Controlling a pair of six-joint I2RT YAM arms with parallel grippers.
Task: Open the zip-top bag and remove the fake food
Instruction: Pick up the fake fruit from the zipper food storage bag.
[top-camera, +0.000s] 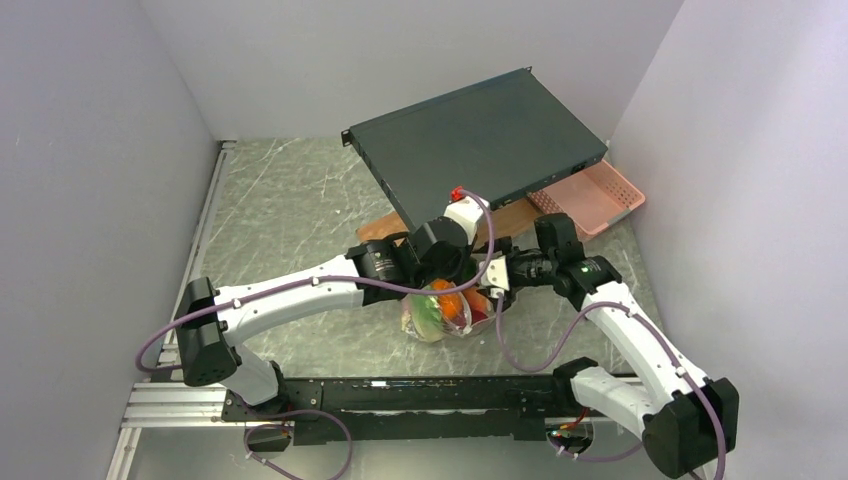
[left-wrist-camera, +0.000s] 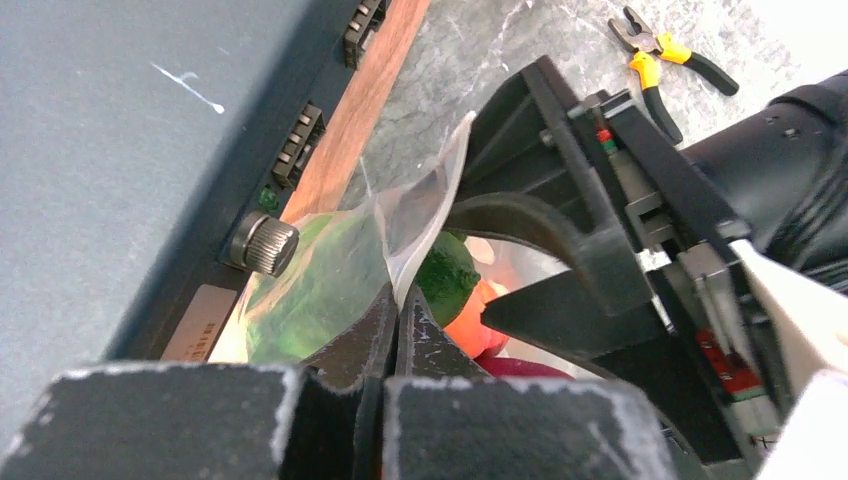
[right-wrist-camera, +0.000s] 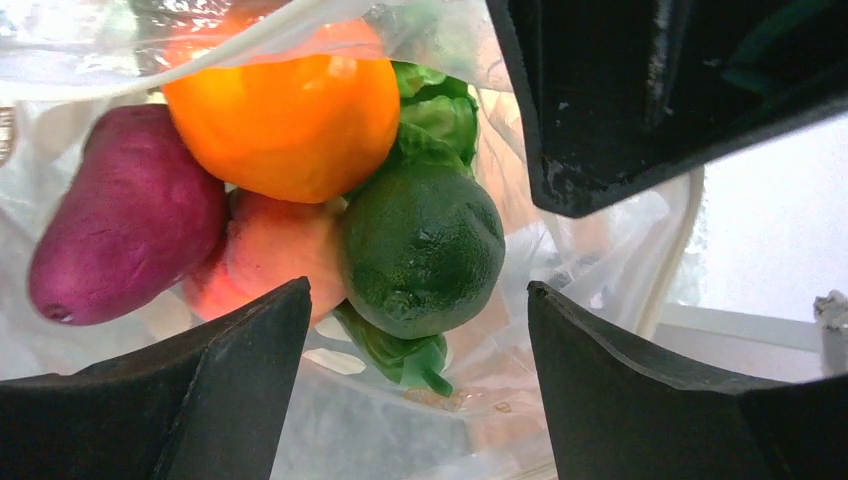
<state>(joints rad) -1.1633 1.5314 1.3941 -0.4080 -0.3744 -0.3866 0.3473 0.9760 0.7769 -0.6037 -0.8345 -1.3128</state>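
Left fingers (left-wrist-camera: 358, 345) tight on bag (left-wrist-camera: 415, 215), arm (top-camera: 300, 295) outstretched

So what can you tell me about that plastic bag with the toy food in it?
The bag is clear, floppy, crinkled plastic, bulging with toy food: an orange, a purple piece, a lime and leafy greens. It is between the two arms. The left gripper pinches one edge; the right gripper stands open at it.

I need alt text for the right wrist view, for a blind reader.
A clear bag holds an orange toy fruit, a dark green lime, a purple potato and a pinkish piece. The open right tool points at them.
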